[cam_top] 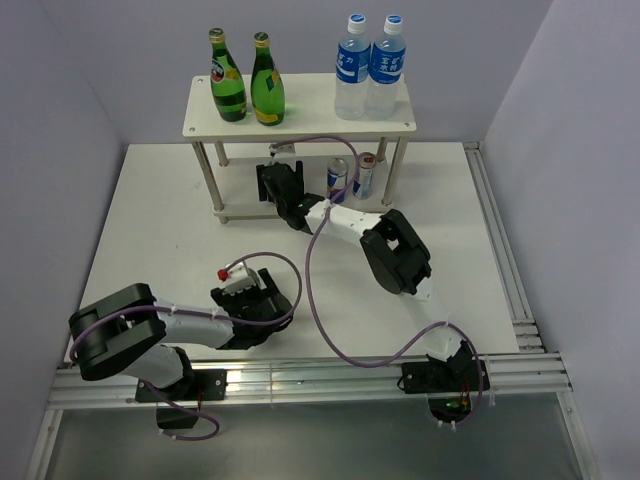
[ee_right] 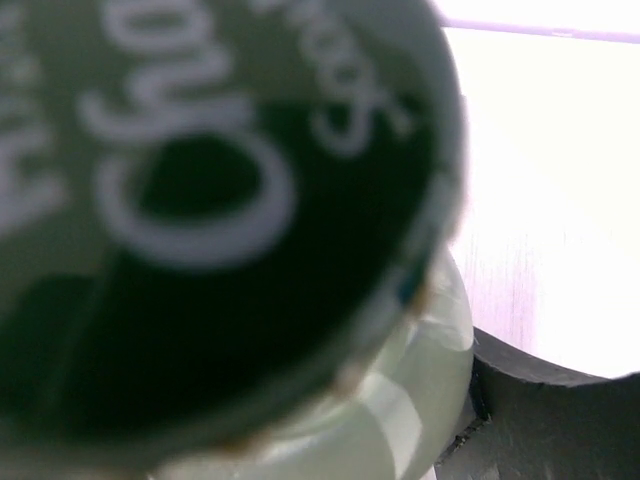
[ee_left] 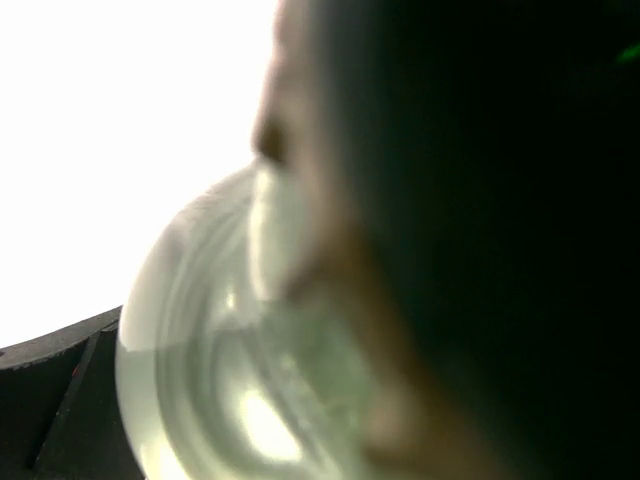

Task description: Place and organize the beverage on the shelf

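Lower-tier stocking: right fingers (ee_right: 545, 400) pinch a green-capped clear bottle (ee_right: 230, 230) at the shelf (cam_top: 300, 105), left of two cans (cam_top: 338, 180), needing upright set-down and release; left fingers (ee_left: 50, 400) are open around a second bottle (ee_left: 200, 380) low over the surface (cam_top: 150, 230).

White tbl (cam_top: 160, 250), lilac walls (cam_top: 60, 90), alu rails (cam_top: 300, 385) nr edge.

Both wrist views were blurred by closeness, the left filled by a clear bottle (ee_left: 225, 385) and a dark mass, the right by a green cap (ee_right: 200, 210) whose white lettering ran off the edges, and from above the fingers of the left gripper (cam_top: 268, 300) and right gripper (cam_top: 282, 172) were visible.
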### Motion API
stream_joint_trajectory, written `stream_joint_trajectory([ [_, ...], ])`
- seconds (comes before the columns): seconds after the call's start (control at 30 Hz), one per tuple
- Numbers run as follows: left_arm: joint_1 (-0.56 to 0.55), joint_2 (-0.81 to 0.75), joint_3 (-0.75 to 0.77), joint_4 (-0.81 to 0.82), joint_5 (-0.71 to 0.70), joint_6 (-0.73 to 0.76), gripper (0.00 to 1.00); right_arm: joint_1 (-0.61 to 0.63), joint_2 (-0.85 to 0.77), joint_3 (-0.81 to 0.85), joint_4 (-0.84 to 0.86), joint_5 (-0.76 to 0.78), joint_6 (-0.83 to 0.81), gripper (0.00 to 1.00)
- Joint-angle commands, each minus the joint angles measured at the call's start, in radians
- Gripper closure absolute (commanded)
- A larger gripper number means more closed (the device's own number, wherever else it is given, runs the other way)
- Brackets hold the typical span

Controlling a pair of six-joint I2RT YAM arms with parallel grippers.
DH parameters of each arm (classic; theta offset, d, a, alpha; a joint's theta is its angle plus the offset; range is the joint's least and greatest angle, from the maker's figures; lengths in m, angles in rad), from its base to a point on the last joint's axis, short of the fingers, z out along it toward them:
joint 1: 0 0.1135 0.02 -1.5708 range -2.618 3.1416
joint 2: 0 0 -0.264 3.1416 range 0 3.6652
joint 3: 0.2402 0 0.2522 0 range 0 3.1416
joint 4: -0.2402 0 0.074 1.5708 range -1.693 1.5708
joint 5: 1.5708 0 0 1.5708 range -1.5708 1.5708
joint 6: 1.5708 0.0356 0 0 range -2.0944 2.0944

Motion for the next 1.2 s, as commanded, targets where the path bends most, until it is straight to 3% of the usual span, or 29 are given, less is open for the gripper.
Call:
stream_joint_trajectory([
  [0.0, 0.008, 0.017, -0.013, 0.068, 0.008, 0.047, 0.01, -0.018, -0.021, 0.062, 0.06, 0.015, 0.003, 0.43],
  [0.13, 0.01, 0.053, -0.007, 0.079, 0.002, 0.052, 0.01, -0.017, -0.032, 0.038, 0.06, 0.029, 0.014, 0.09],
  [0.6, 0.01, 0.157, 0.046, 0.062, -0.032, 0.056, 0.01, -0.012, -0.142, -0.161, 0.12, 0.011, 0.04, 0.0],
  [0.97, 0.01, 0.146, 0.082, 0.014, -0.081, 0.067, 0.01, 0.051, -0.411, -0.53, 0.242, 0.032, 0.074, 0.0],
  [1.17, 0.01, 0.151, 0.087, 0.019, -0.087, 0.079, 0.01, 0.112, -0.51, -0.598, 0.212, 0.032, 0.069, 0.0],
])
